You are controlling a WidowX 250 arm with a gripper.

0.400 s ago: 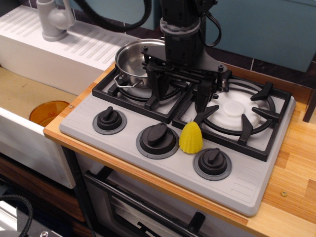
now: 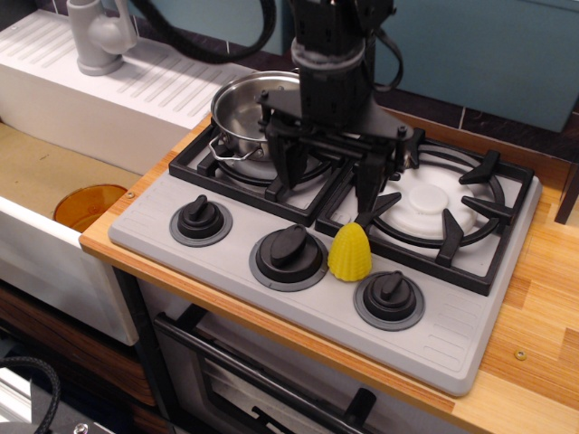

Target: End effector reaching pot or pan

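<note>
Tool (image 2: 330, 170) hovers with fingers spread apart and empty, just beside the steel pot (image 2: 242, 108) on the back-left burner; reach nearly complete, final closing-in judged left.

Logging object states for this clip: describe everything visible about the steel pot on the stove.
The steel pot is small, round and shallow, with a shiny, mirror-like wall and rim. A thin wire loop handle hangs at its near-left side. It sits upright on the black grate of the rear-left burner, near the counter's back edge. Its inside looks empty where visible. The end effector stands in front of its right part and hides it; whether they touch cannot be told.
</note>
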